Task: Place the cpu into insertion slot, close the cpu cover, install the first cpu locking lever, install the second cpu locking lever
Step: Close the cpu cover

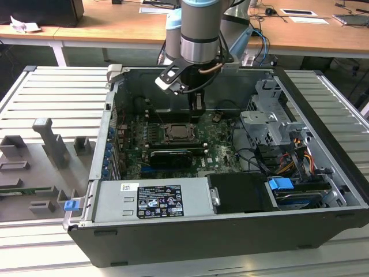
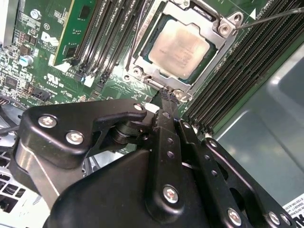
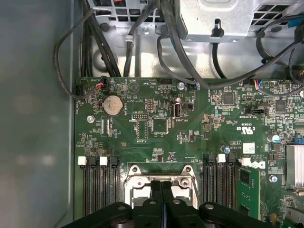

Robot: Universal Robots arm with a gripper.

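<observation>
Hanging inside the open computer case in the exterior view, the claw [image 1: 196,105] is just beside the insertion slot [image 1: 174,133] on the green motherboard [image 1: 222,151]. In the second wrist view the cpu [image 2: 180,45] lies flat in that slot with the cpu cover [image 2: 227,43] down around it, a thin wire locking lever [image 2: 270,16] stands off one corner, and the claw, clenched on nothing, has its tips at the cover's edge; I judge the chip light, stiff and fragile, best taken by its edges. In the first wrist view the pressed-together fingers [image 3: 156,190] hang over the cover's rim.
</observation>
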